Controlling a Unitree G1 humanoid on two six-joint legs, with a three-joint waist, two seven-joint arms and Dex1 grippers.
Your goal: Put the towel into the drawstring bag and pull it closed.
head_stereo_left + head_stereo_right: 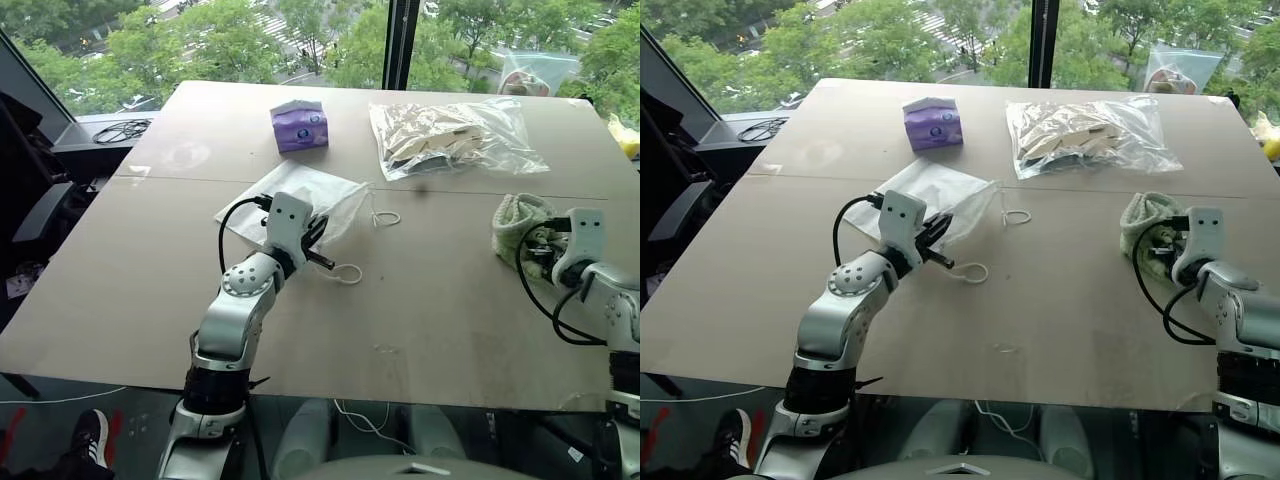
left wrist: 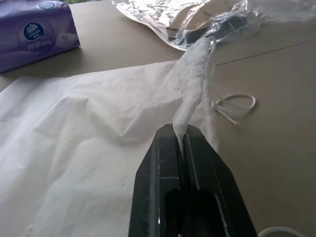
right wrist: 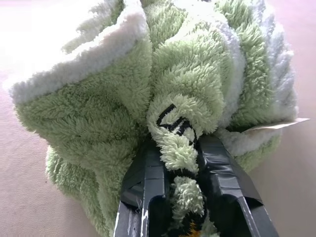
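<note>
The white drawstring bag (image 1: 300, 200) lies flat in the middle of the table, its looped cords (image 1: 383, 217) trailing off its mouth. My left gripper (image 2: 183, 143) is shut on a pinched fold of the bag's mouth edge, lifting it a little. At the table's right side the pale green towel (image 1: 520, 222) sits bunched up. My right gripper (image 3: 178, 148) has its black fingers (image 3: 219, 165) closed on a fold of the towel that carries a dark printed mark.
A purple tissue pack (image 1: 299, 126) stands behind the bag. A clear plastic bag (image 1: 450, 135) of beige pieces lies at the back right. The table's right edge is close to the towel. Bare tabletop spreads between the two grippers.
</note>
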